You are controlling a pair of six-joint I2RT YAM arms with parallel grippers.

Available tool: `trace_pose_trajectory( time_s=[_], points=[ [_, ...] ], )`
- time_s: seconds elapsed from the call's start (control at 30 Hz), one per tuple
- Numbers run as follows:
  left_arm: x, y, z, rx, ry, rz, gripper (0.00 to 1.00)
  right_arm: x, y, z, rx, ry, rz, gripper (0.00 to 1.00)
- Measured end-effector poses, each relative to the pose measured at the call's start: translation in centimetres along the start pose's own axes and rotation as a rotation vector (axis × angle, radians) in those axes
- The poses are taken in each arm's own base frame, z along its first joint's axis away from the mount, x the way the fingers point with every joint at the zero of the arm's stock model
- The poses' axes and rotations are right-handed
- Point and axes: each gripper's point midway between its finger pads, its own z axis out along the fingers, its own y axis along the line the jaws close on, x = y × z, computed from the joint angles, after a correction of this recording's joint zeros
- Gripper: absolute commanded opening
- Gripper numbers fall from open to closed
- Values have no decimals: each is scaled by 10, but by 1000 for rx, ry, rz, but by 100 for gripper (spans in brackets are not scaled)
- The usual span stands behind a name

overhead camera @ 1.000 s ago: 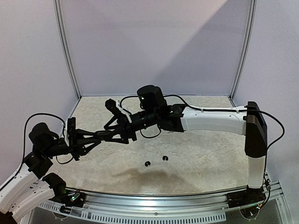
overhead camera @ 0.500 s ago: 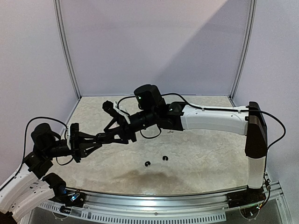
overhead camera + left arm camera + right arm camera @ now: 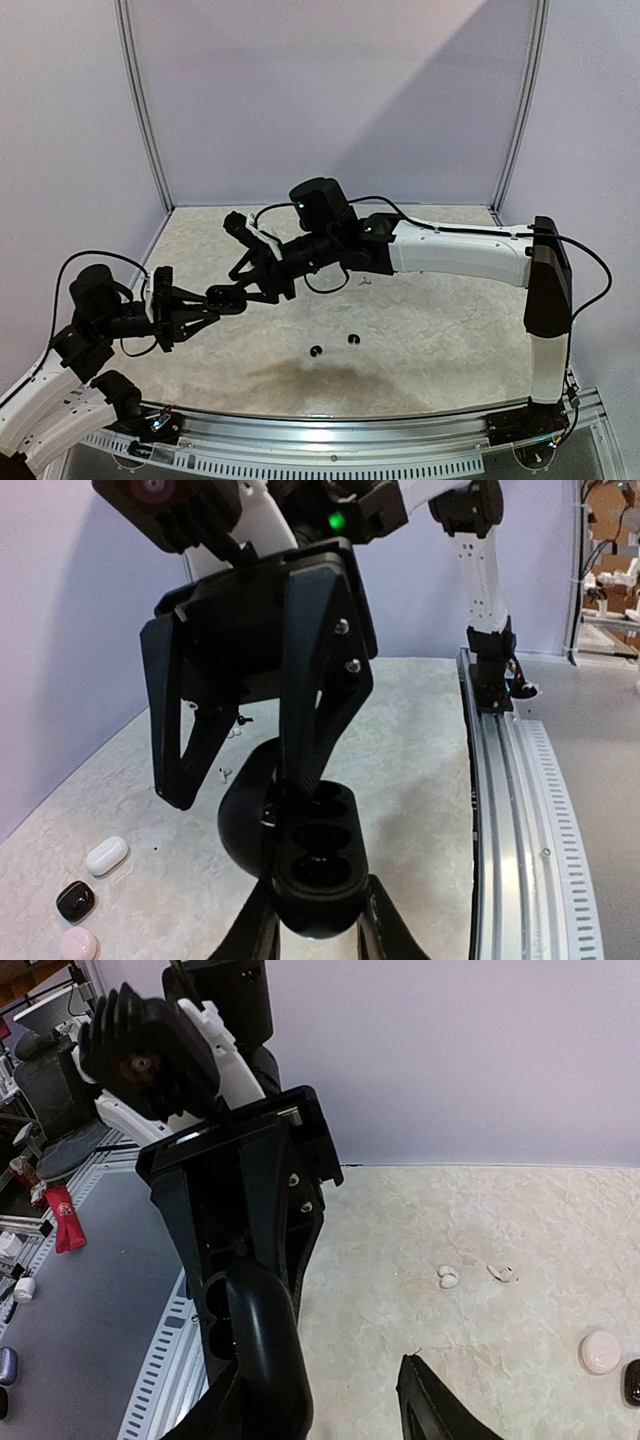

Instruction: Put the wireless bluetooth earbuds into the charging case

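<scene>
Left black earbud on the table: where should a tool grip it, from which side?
Pinch across its small rounded body, from straight above. The left black earbud lies low on the table, apart from the other earbud, leaving room either side. Finer shape too small to tell.

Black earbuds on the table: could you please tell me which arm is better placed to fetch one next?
Right, probably. The left claw is shut on the open charging case, so it is occupied; the right claw stands open, free to reach the black earbuds.

Lab test cell: plain panel walls (image 3: 330,100), aluminium rail (image 3: 350,428), marbled tabletop (image 3: 450,340).
</scene>
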Motion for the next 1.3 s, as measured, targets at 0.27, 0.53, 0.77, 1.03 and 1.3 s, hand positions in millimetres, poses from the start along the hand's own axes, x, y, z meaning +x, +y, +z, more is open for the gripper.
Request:
trace_pose_trajectory(
  time_s=[0.27, 0.53, 0.77, 1.03, 1.3],
  points=[
    [-5, 9, 5, -21, -20, -160, 0, 4, -8, -6, 9, 14, 10, 62],
    [-6, 18, 7, -58, -31, -239, 0, -3, -15, -15, 27, 4, 11, 71],
    [1, 30, 6, -133, -28, -299, 0, -25, -36, -54, 132, -41, 81, 62],
    [6, 39, 3, -189, -29, -309, 0, 8, -93, -101, 359, 33, 282, 31],
    [5, 44, 0, -212, -36, -300, 0, 169, -123, -57, 399, 478, 499, 29]
  ],
)
